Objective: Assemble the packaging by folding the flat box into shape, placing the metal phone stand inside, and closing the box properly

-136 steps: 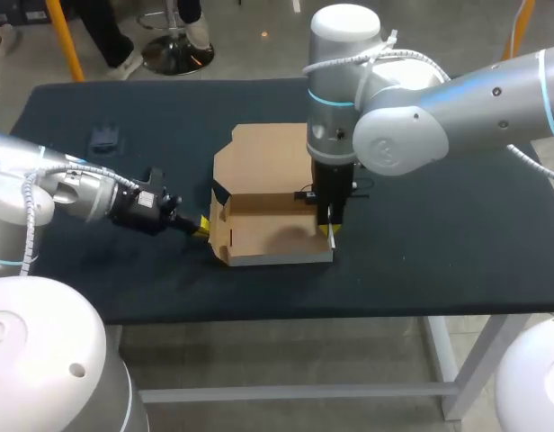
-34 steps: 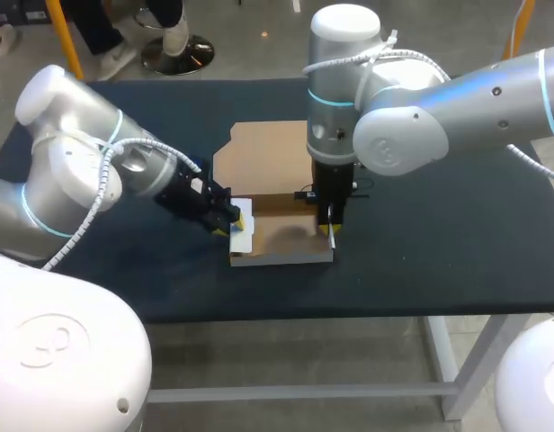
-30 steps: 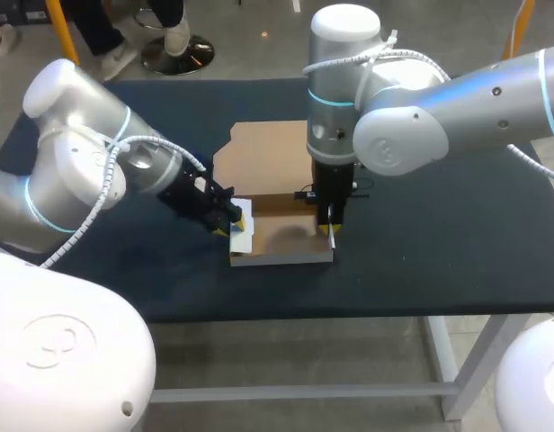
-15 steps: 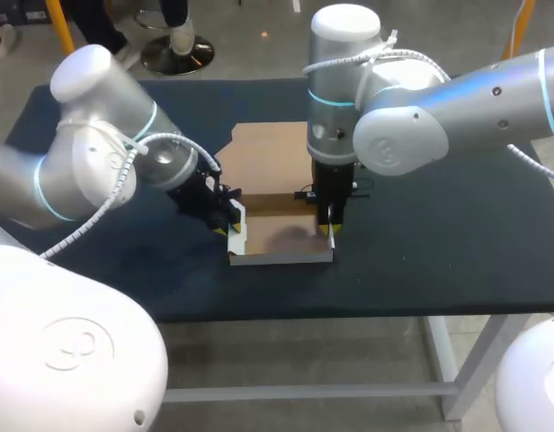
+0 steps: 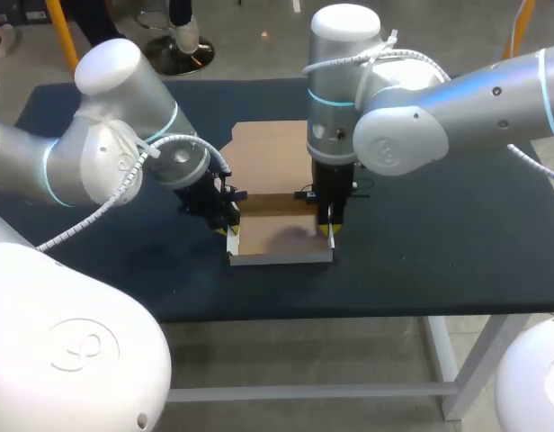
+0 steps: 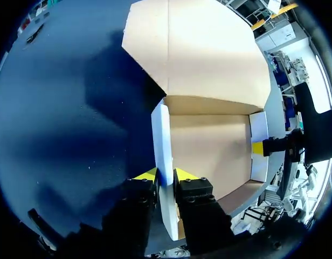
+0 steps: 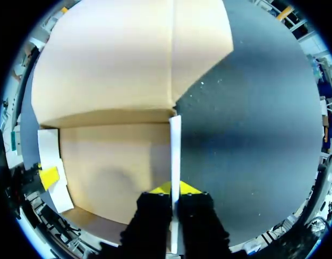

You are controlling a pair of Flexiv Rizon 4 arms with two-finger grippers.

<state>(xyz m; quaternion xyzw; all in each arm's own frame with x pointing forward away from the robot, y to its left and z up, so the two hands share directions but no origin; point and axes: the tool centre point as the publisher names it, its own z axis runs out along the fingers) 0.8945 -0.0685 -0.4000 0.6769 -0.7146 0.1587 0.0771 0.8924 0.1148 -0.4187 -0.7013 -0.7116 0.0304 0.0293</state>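
Note:
The cardboard box (image 5: pixel 279 238) lies open at the table's middle, its brown lid (image 5: pixel 266 155) flat behind it. My left gripper (image 5: pixel 230 226) stands at the box's left side. In the left wrist view the left gripper (image 6: pixel 166 175) is shut on the upright white left wall (image 6: pixel 161 135). My right gripper (image 5: pixel 328 229) points straight down at the box's right side. In the right wrist view the right gripper (image 7: pixel 174 189) is shut on the thin right wall (image 7: pixel 175 143). Nothing lies on the box floor (image 6: pixel 209 151). The phone stand is not visible in the head view.
The dark table (image 5: pixel 439 234) has free room to the right of the box and along its front edge. My left arm's elbow (image 5: pixel 115 135) looms over the table's left part. A small dark item (image 6: pixel 32 33) lies far out past the lid's corner.
My left arm has swung inward and stood the left wall up from leaning outward. Its fingers have closed in on that wall. The right arm has not moved.

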